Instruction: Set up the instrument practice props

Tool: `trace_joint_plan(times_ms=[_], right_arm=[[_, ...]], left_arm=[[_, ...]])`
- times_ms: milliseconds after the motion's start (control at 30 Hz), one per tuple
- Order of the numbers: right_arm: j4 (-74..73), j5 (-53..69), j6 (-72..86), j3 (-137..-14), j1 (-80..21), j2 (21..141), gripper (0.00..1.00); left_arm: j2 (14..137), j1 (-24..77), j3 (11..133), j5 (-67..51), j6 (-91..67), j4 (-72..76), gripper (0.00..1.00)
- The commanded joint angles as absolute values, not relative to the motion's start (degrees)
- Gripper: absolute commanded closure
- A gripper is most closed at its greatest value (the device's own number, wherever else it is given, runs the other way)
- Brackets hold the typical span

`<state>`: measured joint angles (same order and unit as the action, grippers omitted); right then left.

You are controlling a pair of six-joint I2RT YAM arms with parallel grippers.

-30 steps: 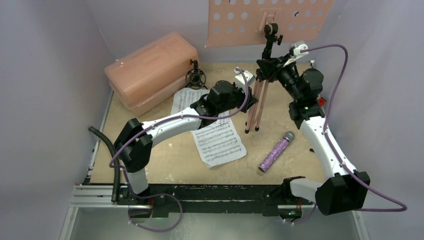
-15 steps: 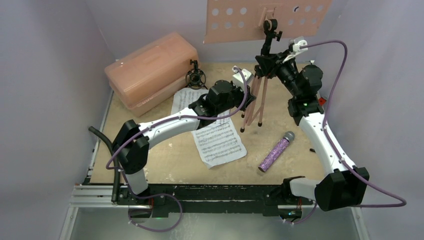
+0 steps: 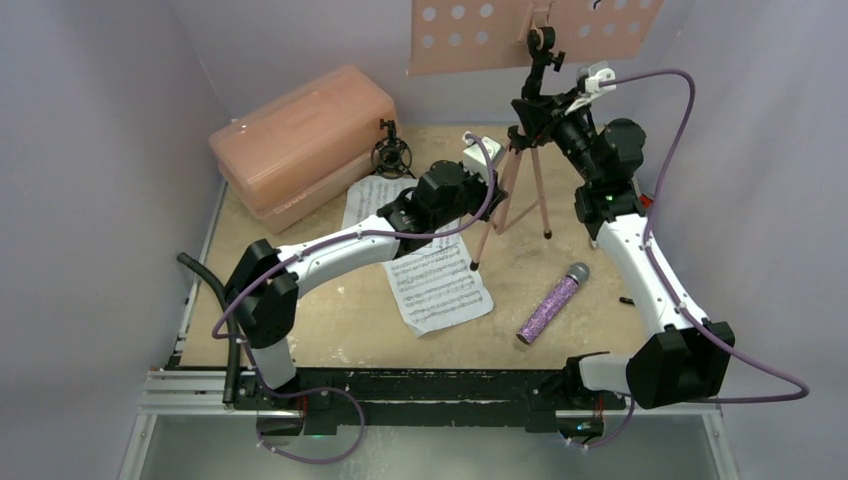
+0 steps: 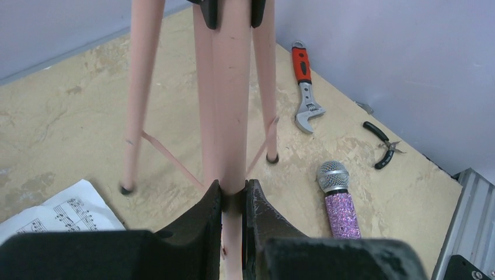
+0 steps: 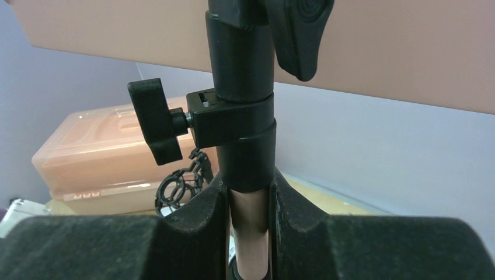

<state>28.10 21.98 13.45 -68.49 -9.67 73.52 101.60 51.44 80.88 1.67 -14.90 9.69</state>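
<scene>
so far, at the bottom right of the top view the glittery purple microphone [image 3: 552,303] lies flat on the table, and to its left one of the two white sheet-music pages [image 3: 440,285] lies flat, the other partly hidden under the left arm; none of these looks placed yet. toward the centre, the left gripper [image 4: 232,195] is closed narrow on one leg of the pink music stand [image 3: 470,55], whose thin legs are spread, with at least two feet seeming to rest on the table. higher up, the right gripper [image 5: 248,192] clamps the pole just under the black collar, below the perforated desk at the top edge. at the upper left, the small black shock-mount mini tripod [image 3: 391,153] stands untouched beside the pink case [image 3: 300,140]. judging by this, the stand is nearly erected; pages and microphone remain.
</scene>
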Motion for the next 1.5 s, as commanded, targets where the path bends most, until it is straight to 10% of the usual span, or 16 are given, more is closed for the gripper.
trace_joint_plan(times_ms=[0, 1467], right_arm=[[56.94, 20.34, 16.37, -81.19, -9.93, 67.98, 1.0], [48.68, 17.49, 15.91, -64.82, -9.93, 65.77, 1.0]], left_arm=[[105.14, 50.62, 80.1, 4.02, -15.54, 2.37, 1.0], [110.95, 53.67, 97.4, 7.43, -33.37, 5.9, 1.0]])
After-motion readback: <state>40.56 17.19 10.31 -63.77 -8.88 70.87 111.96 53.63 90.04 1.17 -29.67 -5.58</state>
